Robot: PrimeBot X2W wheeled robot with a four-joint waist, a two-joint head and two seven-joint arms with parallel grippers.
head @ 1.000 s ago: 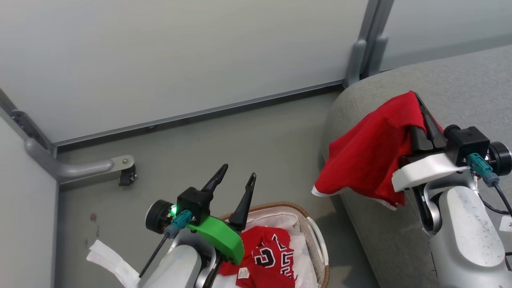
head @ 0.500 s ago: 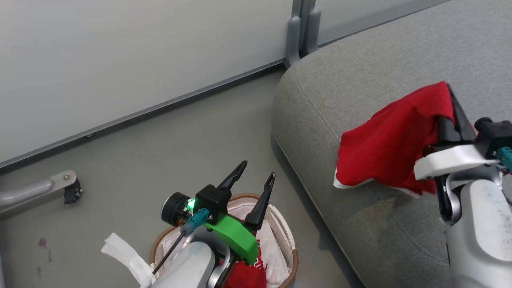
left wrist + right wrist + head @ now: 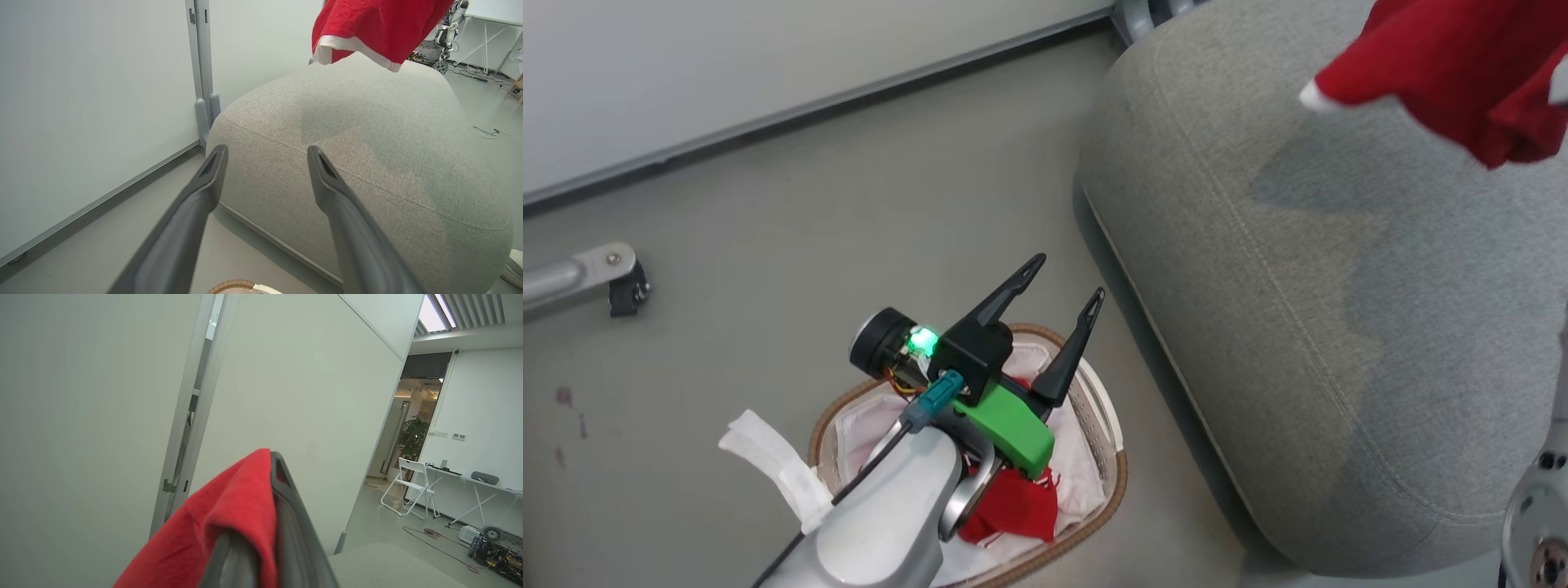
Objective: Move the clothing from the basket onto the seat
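**1 red top held over seat, 1 left in basket**

R jaws are pressed together, pinching the plain bright red fabric garment w/ white trim (image 3: 1445, 65). It hangs in the air above the big grey fabric-upholstered seat cushion (image 3: 1298, 327), not touching it, w/ its shadow on the fabric below. L jaws are spread wide & empty, hovering just over the small oval white plastic basket w/ brown woven rim (image 3: 1121, 482). Basket sits on the grey floor (image 3: 768, 245), just beside the seat's rounded edge. The 2nd bright red garment (image 3: 1013, 510) lies crumpled inside on the white cloth liner (image 3: 866, 425), partly hidden by the L arm.

Handling (judgement): both tops look light, thin & floppy, not fragile, not slippery. The held cloth drapes over 1 R finger, so it may cling on release; prob best lowered onto the cushion before opening. For the 2nd top, pinch a raised fold near the middle of the bunch. Go shallow, since the liner is loose, just as soft & easy to snag. Lift enough to clear the rim.
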